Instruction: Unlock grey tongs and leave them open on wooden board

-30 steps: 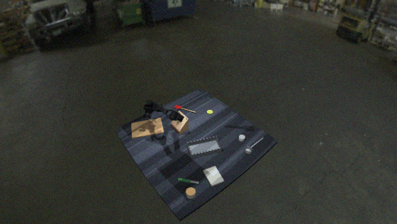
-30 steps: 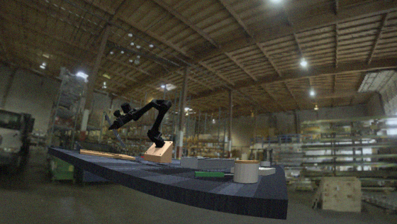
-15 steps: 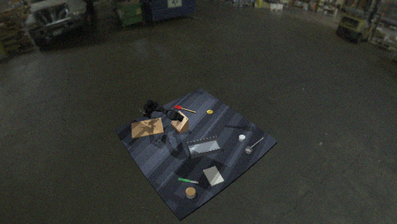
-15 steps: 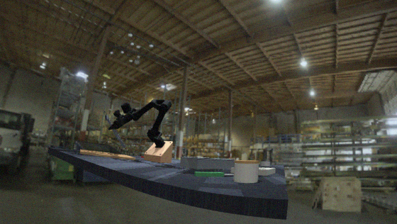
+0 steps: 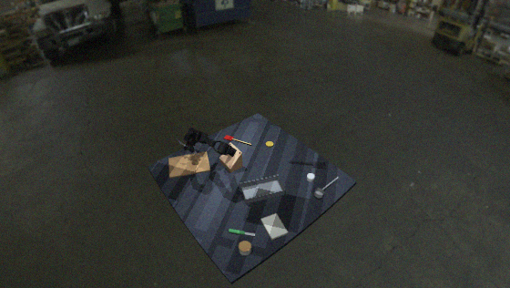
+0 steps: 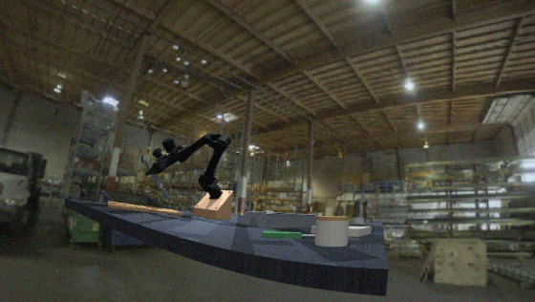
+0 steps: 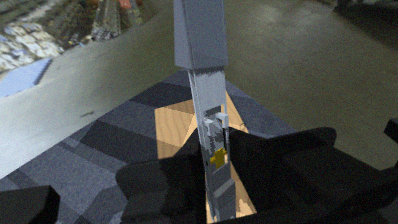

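Note:
My gripper [image 6: 149,172] [image 7: 208,129] is shut on the grey tongs [image 6: 159,183] [image 7: 209,87]. It holds them in the air above the wooden board [image 5: 177,169] [image 6: 143,207] [image 7: 170,122]. The tongs slant in the exterior view, one end up left of the fingers, the other down right towards the board without touching it. In the wrist view a broad grey part is at the top, and a small yellow part [image 7: 218,158] sits between the fingers. Whether the tongs' arms are locked or spread I cannot tell. The roasting tin [image 5: 264,196] [image 6: 279,220] stands near mid-table without the tongs.
The arm's wooden base block [image 5: 232,163] [image 6: 215,208] is beside the board. A red-headed tool [image 5: 229,138] and a yellow disc [image 5: 270,144] lie behind it. A green-handled tool [image 5: 237,231] [image 6: 282,235], a lidded pot [image 5: 245,247] [image 6: 331,232] and a pale block [image 5: 274,226] are in front.

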